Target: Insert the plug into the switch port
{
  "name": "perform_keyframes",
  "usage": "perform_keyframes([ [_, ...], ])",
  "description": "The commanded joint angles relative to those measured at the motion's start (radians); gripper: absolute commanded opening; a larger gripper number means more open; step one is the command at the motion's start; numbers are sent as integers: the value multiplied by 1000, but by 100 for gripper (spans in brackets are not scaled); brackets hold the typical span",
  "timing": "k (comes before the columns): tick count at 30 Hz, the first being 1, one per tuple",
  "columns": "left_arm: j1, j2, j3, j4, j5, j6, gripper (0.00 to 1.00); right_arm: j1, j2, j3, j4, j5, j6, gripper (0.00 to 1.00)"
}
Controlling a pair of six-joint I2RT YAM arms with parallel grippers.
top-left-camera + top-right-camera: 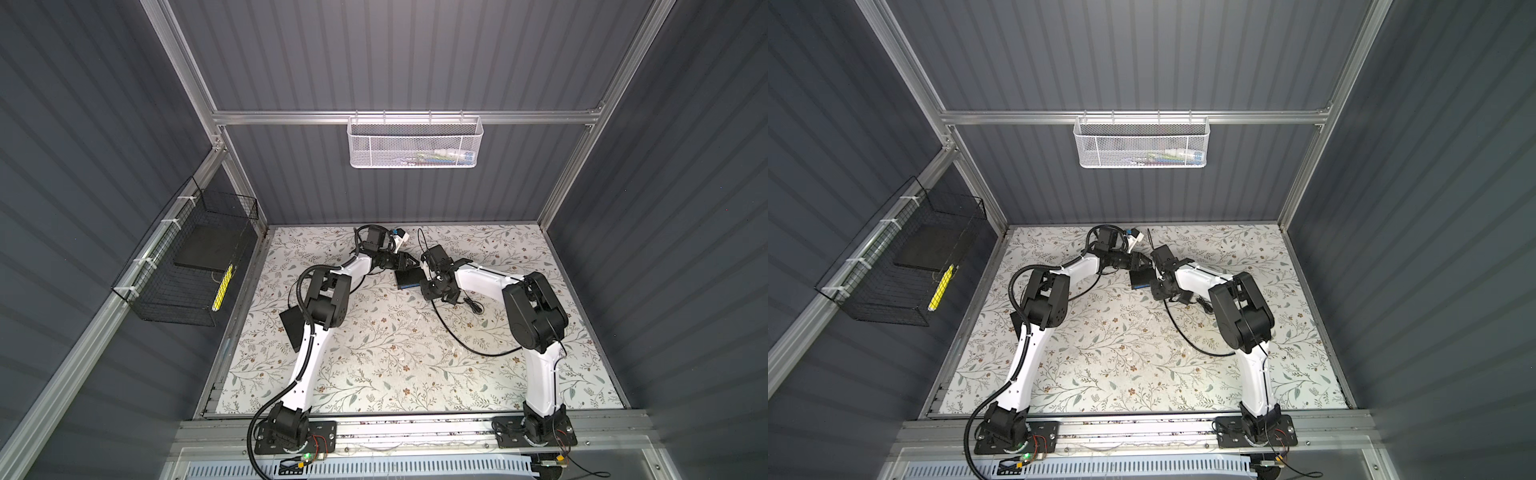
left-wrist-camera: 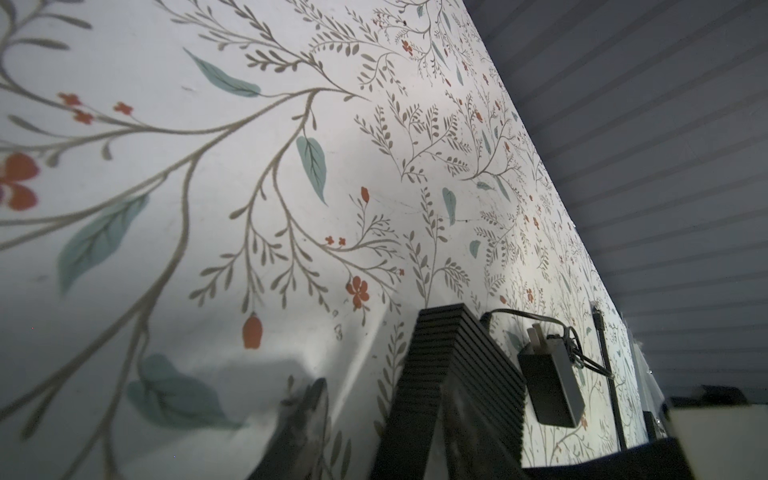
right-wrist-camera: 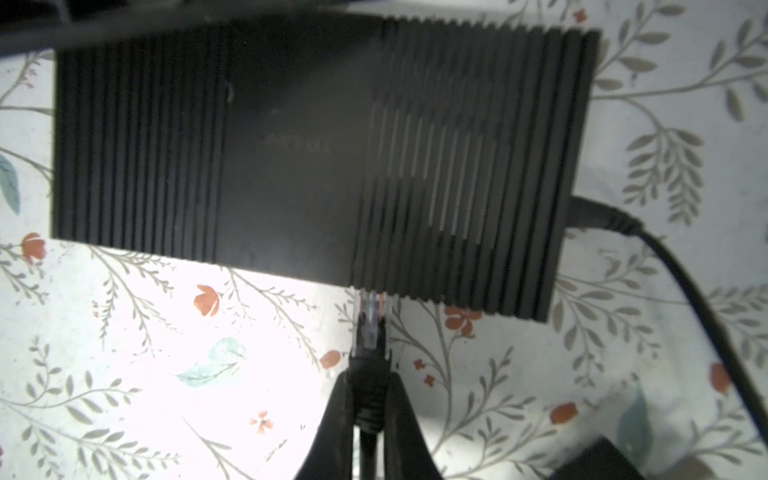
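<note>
Black ribbed rectangular switch box (image 3: 291, 145) fills the upper frame; the right gripper (image 3: 370, 374) clenches the clear plastic plug (image 3: 372, 311) at its lower edge. Hidden switch port: slight tilt could jam it. We cannot tell the left gripper (image 1: 409, 262)'s grip.

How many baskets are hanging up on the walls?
2. A white mesh basket hangs from the rail on the back wall, near the middle. A black wire basket hangs from the rail on the left wall. Both top views show them, and none looks hidden.
</note>
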Motion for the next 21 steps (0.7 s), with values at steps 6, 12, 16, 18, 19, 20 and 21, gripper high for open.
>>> perform_keyframes([
  [6,-5,-26,-25,-13,14,1,46,3,-14,22,-4,16,-3,0],
  [12,-6,-26,-27,-11,17,0,45,3,-8,40,-10,21,-3,0],
  [16,-10,-24,-31,-2,15,-5,45,6,-10,43,-12,11,5,0],
  [18,-12,-22,-31,4,19,-11,45,9,-7,44,-11,6,11,0],
  [19,-12,-20,-29,4,18,-13,45,11,-5,44,-11,5,13,0],
  [20,-12,-19,-28,4,17,-14,45,12,-2,45,-11,4,15,0],
  [21,-12,-21,-28,6,20,-13,45,14,-1,45,-11,4,15,0],
])
